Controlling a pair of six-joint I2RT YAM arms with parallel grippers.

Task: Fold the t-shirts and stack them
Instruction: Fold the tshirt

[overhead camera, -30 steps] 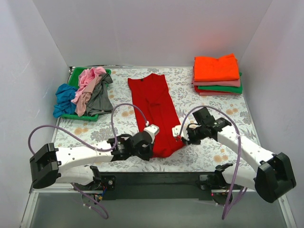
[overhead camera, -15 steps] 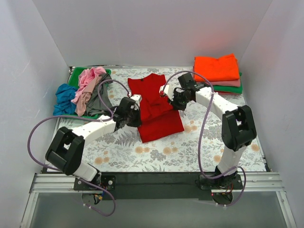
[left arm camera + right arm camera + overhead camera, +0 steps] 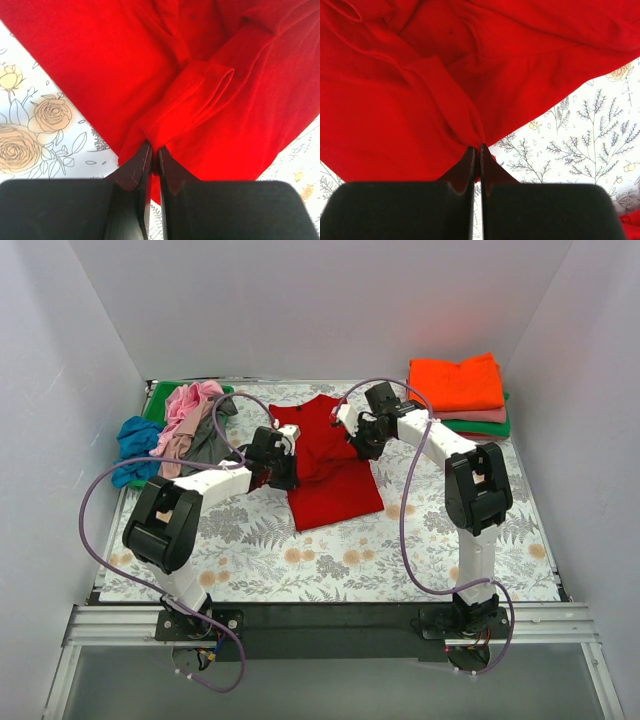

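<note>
The red t-shirt (image 3: 330,475) lies mid-table, its lower half folded up over its upper half. My left gripper (image 3: 284,447) is shut on a pinch of its left edge; the left wrist view shows the red cloth (image 3: 200,95) bunched between the pads. My right gripper (image 3: 352,432) is shut on the shirt's right edge, seen in the right wrist view (image 3: 420,100). A folded stack with an orange t-shirt (image 3: 455,383) on top, over pink and green ones, sits at the back right. Unfolded pink (image 3: 185,405), grey (image 3: 210,445) and blue (image 3: 133,445) t-shirts lie heaped at the back left.
A green tray (image 3: 158,400) holds the heap of unfolded shirts. The floral tablecloth (image 3: 350,555) covers the table. White walls close in the back and both sides. Purple cables loop above both arms.
Both grippers carried the red shirt's bottom hem from the near side up toward the back, folding the shirt in half. In the last half second they moved slightly farther back.
</note>
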